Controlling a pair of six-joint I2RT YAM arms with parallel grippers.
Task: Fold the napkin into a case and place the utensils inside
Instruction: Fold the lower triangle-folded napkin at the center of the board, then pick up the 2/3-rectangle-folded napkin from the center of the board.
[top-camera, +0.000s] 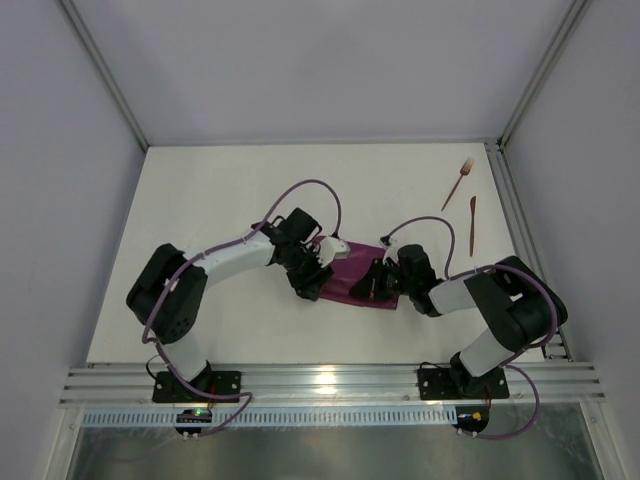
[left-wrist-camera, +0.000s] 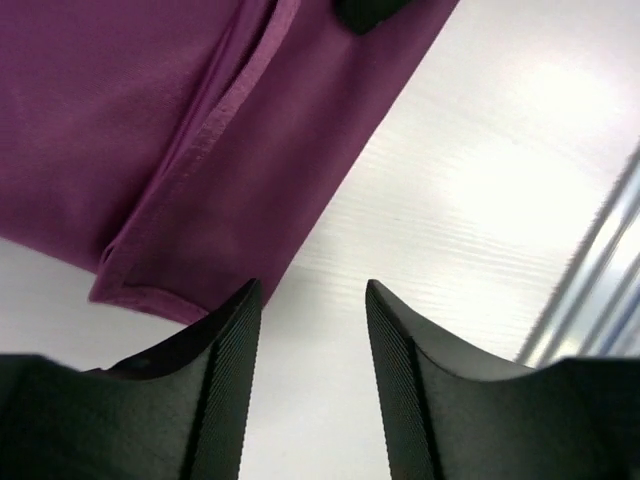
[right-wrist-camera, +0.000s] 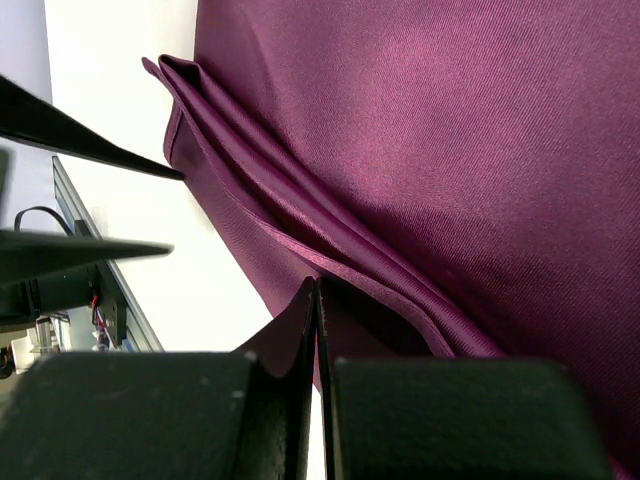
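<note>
Our left gripper hovers just off the napkin's left corner, its jaws parted with only bare table between them. The napkin lies mid-table between the arms, folded into a layered strip. Our right gripper is pinched tight on a fold near the middle of the napkin's front edge. The fork and knife lie well apart from it, far right. If we pull right with the left end unheld, the layers may slide open. A low left finger could snag the hem.
</note>
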